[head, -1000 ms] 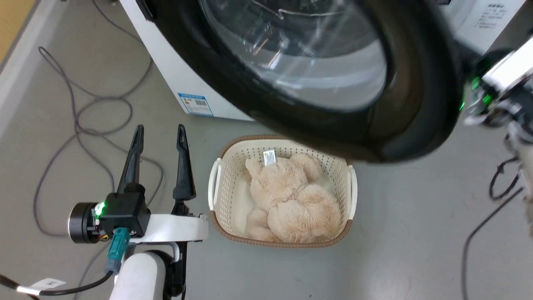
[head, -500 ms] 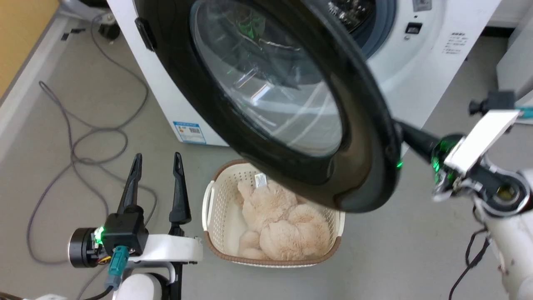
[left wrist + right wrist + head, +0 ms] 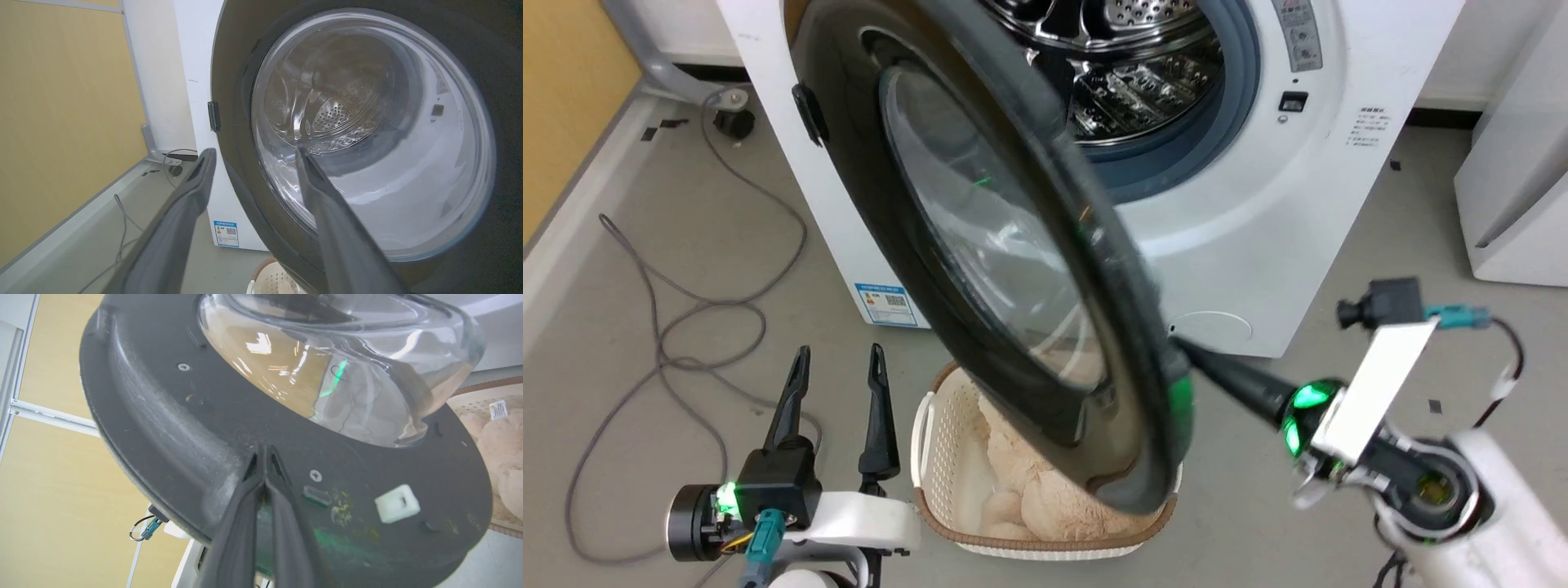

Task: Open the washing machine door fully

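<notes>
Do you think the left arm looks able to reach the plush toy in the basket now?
Probably not cleanly: the open door hangs over much of the basket, leaving only part of the plush toy exposed.

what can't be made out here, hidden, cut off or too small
- Head view: the round glossy black washing machine door covers much of the beige plush toy in the cream perforated basket.
- Head view: the white washing machine's top is cut off by the upper edge.
- Head view: the blue label sticker's print is too small.
</notes>
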### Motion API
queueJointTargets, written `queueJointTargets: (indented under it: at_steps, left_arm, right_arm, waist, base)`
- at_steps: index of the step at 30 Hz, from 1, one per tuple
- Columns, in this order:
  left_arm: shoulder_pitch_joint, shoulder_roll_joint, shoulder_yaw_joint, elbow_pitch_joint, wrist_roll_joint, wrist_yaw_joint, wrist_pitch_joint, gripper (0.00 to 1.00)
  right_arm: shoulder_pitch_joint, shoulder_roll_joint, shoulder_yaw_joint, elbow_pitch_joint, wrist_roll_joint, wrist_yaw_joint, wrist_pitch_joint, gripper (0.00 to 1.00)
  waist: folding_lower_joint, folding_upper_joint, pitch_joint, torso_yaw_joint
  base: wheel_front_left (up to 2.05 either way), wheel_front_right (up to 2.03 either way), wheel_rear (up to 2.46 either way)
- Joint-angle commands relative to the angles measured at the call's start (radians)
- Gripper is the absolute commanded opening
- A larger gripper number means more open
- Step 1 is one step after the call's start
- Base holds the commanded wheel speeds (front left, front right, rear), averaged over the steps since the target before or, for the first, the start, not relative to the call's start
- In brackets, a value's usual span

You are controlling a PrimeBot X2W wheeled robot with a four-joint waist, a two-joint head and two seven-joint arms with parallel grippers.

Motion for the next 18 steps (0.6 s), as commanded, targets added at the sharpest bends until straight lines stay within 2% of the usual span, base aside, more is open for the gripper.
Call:
queueJointTargets:
  at_steps: [1, 12, 15, 18]
  left_arm:
    - [0.015, 0.001, 0.002, 0.005, 0.007, -0.006, -0.004, 1.0]
    - [0.042, 0.001, 0.007, 0.019, 0.009, -0.009, -0.004, 1.0]
    - [0.044, 0.001, 0.005, 0.02, 0.009, -0.008, -0.004, 1.0]
    - [0.047, 0.001, 0.006, 0.023, 0.01, -0.008, -0.004, 1.0]
  right_arm:
    - [0.033, 0.014, 0.015, -0.027, -0.004, 0.005, 0.002, 0.0]
    - [0.158, 0.086, 0.142, -0.128, -0.031, 0.005, 0.008, 0.0]
    - [0.176, 0.103, 0.156, -0.135, -0.038, 0.005, -0.01, 0.0]
    - [0.196, 0.113, 0.137, -0.147, -0.056, 0.005, -0.074, 0.0]
  waist:
    - [0.0001, 0.0, -0.008, -0.001]
    - [0.0001, 0.0, -0.037, -0.015]
    - [0.0001, 0.0, -0.038, -0.021]
    - [0.0001, 0.0, -0.044, -0.025]
  base:
    - [0.0, 0.0, 0.0]
    - [0.0, 0.0, 0.0]
    - [0.0, 0.0, 0.0]
    - [0.0, 0.0, 0.0]
